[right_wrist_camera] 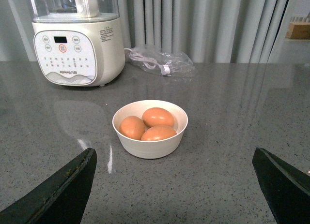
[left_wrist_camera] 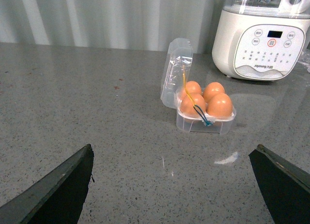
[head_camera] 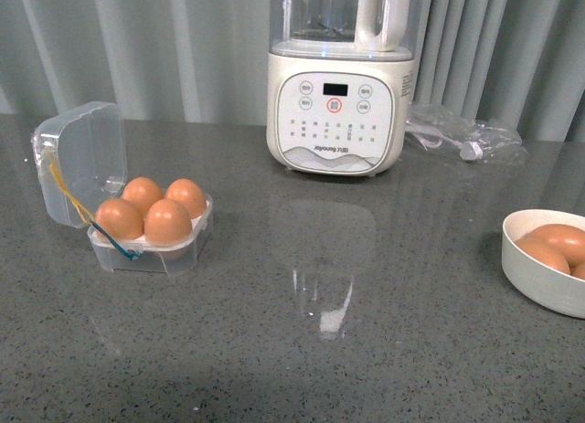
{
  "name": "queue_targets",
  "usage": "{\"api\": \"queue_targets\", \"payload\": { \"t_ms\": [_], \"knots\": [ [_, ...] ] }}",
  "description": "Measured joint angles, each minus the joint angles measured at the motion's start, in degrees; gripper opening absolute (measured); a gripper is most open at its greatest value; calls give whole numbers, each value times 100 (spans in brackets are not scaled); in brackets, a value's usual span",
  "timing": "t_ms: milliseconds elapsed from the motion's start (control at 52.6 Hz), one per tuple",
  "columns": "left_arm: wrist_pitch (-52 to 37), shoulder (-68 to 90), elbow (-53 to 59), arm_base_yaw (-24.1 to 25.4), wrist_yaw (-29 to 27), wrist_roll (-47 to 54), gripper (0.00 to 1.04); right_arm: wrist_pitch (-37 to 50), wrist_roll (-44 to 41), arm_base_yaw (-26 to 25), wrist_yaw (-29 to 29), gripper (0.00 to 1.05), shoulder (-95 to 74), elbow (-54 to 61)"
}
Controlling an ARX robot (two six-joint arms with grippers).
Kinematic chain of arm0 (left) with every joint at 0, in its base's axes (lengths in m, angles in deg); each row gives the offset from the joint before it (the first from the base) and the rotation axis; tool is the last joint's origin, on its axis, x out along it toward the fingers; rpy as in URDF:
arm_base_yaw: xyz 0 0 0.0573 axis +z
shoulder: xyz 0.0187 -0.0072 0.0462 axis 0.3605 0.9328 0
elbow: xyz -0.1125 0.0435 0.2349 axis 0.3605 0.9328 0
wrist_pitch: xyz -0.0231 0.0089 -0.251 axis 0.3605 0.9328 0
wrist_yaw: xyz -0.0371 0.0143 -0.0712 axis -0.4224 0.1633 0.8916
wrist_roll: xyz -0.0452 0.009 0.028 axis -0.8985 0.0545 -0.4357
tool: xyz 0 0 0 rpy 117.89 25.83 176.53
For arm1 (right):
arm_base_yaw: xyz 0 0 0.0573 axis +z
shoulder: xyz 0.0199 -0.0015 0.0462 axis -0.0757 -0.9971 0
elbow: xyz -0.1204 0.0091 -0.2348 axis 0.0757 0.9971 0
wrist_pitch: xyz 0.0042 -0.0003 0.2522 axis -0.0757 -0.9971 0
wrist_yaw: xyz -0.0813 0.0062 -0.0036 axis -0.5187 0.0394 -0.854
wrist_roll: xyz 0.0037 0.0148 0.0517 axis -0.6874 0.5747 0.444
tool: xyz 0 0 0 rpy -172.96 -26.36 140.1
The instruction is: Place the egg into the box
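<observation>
Clear plastic four-slot box [head_camera: 151, 249], left, holds four orange-brown eggs [head_camera: 167, 220]. Only the right wrist view shows the round white bowl [right_wrist_camera: 150, 147] whole. Left gripper [left_wrist_camera: 173, 147] and right gripper [right_wrist_camera: 174, 149] gape apart.

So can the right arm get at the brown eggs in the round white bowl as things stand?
Probably yes: the open right pincer faces the round white bowl, only bare grey countertop between, its brown eggs uncovered.

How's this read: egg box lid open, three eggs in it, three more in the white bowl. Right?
Not quite. The box holds four eggs, one in every slot, as the front view and the left wrist view both show. The rest stands: its lid is open, and the white bowl holds three eggs.
</observation>
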Motion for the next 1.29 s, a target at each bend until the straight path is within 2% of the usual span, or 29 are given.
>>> {"api": "queue_targets", "payload": {
  "t_ms": [171, 247, 304, 532, 760, 798, 874, 1007, 1197, 1292],
  "knots": [
    [28, 22, -11, -11, -48, 7, 98, 0, 0, 0, 0, 97, 0, 0],
    [1012, 470, -326, -225, -654, -2, 98, 0, 0, 2, 0, 97, -2, 0],
    [1561, 872, -487, -352, -739, -44, 98, 0, 0, 2, 0, 97, 0, 0],
    [1353, 903, -693, -450, -527, -63, 98, 0, 0, 2, 0, 97, 0, 0],
    [-70, 2124, -850, -39, 153, -24, 98, 0, 0, 0, 0, 97, 0, 0],
    [-662, 2708, -955, 146, 476, -4, 98, 0, 0, 0, 0, 97, 0, 0],
    [-1696, 3880, -1220, 411, 656, 55, 98, 0, 0, 2, 0, 97, 0, 0],
    [-2986, 5705, -1836, 789, 481, 367, 98, 0, 0, 2, -2, 97, 0, 0],
    [-3506, 7215, -2850, 953, 313, 730, 98, 0, 0, 0, 0, 97, 0, 0],
    [-3388, 7740, -3335, 953, 442, 820, 98, 0, 0, 2, 0, 97, 0, 0]
  ]
}}
